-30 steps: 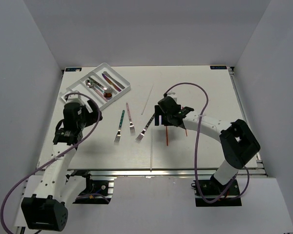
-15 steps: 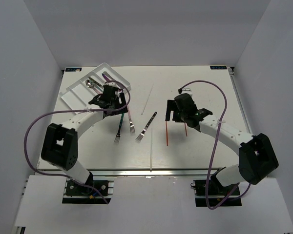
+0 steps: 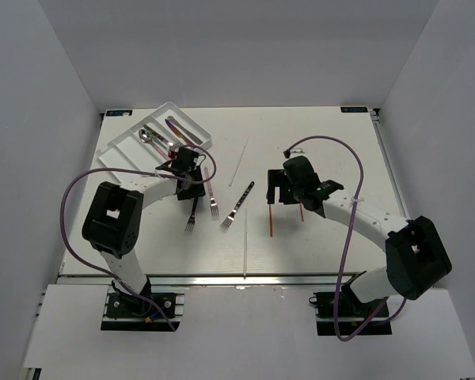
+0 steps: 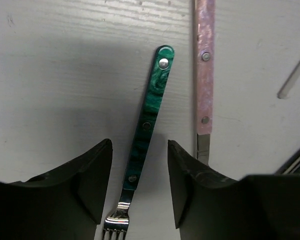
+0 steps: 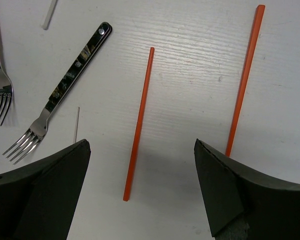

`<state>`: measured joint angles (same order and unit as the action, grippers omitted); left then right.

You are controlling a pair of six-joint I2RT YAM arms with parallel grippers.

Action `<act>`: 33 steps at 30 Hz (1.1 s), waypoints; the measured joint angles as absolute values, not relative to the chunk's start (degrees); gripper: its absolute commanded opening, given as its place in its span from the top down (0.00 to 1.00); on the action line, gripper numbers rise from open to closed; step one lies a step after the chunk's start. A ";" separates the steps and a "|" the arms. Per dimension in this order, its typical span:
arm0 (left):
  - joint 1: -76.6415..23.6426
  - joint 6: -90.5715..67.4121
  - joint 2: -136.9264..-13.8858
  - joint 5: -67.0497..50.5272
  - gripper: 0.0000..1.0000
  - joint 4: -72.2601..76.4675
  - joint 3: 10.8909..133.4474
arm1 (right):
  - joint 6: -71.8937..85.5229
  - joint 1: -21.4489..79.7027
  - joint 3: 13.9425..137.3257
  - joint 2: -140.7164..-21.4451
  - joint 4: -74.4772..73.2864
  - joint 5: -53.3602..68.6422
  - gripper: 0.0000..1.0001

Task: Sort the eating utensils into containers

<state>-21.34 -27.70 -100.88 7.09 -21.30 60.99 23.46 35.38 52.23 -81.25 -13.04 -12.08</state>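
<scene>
Green-handled fork (image 4: 157,85) lies inside the downward-pointing left pincer (image 4: 139,146), parted; right pincer (image 5: 141,145) parted too.

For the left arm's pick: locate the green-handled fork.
In the left wrist view, the green-handled fork lies between the parted jaws of the left claw, with the pink-handled fork beside it, image right.

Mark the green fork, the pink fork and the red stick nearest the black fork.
green fork (image 4: 148,125): left wrist view, middle of its handle.
pink fork (image 4: 205,87): left wrist view, handle between the two rivets.
red stick (image 5: 139,125): right wrist view, halfway along its length.
</scene>
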 measured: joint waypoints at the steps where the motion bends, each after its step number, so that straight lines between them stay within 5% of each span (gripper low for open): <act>1: -21.34 -27.79 -101.38 7.16 0.46 -20.95 60.62 | 23.40 35.40 51.99 -81.25 -12.80 -11.77 0.11; 5: -21.34 -28.27 -101.84 7.99 0.56 -18.85 59.55 | 23.27 35.38 51.48 -81.25 -12.49 -11.25 0.11; 9: -21.34 -28.58 -102.24 8.27 1.00 -17.67 59.33 | 23.05 35.38 51.37 -81.25 -11.73 -10.92 0.11; 28: -21.37 -28.42 -86.76 18.61 1.00 -32.03 62.26 | 22.26 35.38 50.76 -81.49 -10.98 -10.44 0.12; 33: -13.67 -29.87 -87.77 19.03 1.00 -31.75 68.99 | 22.20 35.38 50.76 -81.49 -10.44 -10.28 0.12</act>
